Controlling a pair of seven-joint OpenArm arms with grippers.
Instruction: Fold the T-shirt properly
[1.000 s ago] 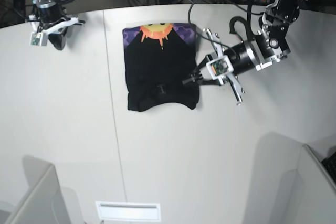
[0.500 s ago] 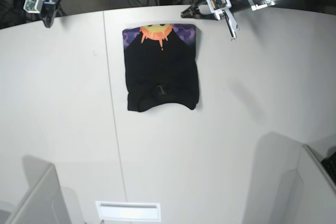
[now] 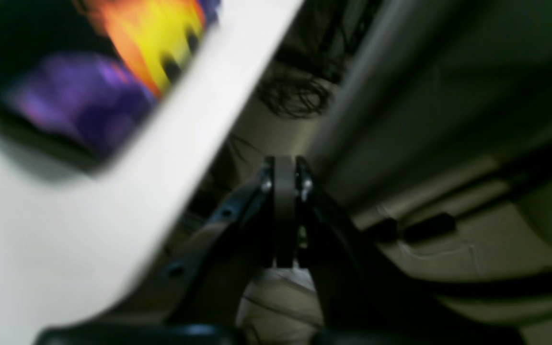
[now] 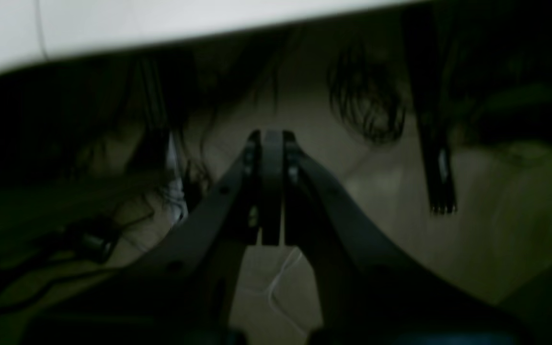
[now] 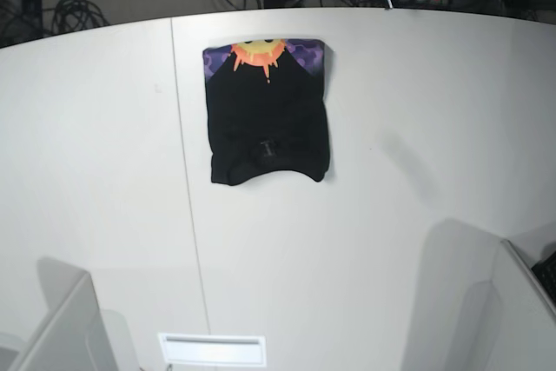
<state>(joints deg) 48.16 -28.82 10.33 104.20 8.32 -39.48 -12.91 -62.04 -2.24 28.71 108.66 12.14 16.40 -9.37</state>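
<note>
1. The T-shirt (image 5: pixel 268 112) lies flat on the white table (image 5: pixel 417 128), a bit left of center in the upper half of the base view. It's folded into a compact rectangle, mostly black, with the orange-yellow sun print on purple showing along its top edge.

2. Its long axis runs top to bottom in the base view, sun end toward the far table edge, and the lower edge is a bit rounded and lumpy. To me it looks like the fold is basically done, or very close.

3. Both arms are drawing back off the table at the very top of the base view, well apart from the shirt. The left gripper (image 3: pixel 284 167) sits at upper right there and looks like the nearer one. In its own blurry wrist view the shirt's sun corner is at upper left, so the shirt lies up and to the left of the jaws, with bare table between.

4. The right gripper (image 4: pixel 271 139) is up in the top left corner of the base view. Its wrist camera only catches a strip of table edge along the top and dark floor with cables (image 4: pixel 367 110) below, no shirt at all.

5. Jaws: both pairs are clenched tight, fingers pressed together, with nothing between them. Neither touches the shirt or the table.
</note>
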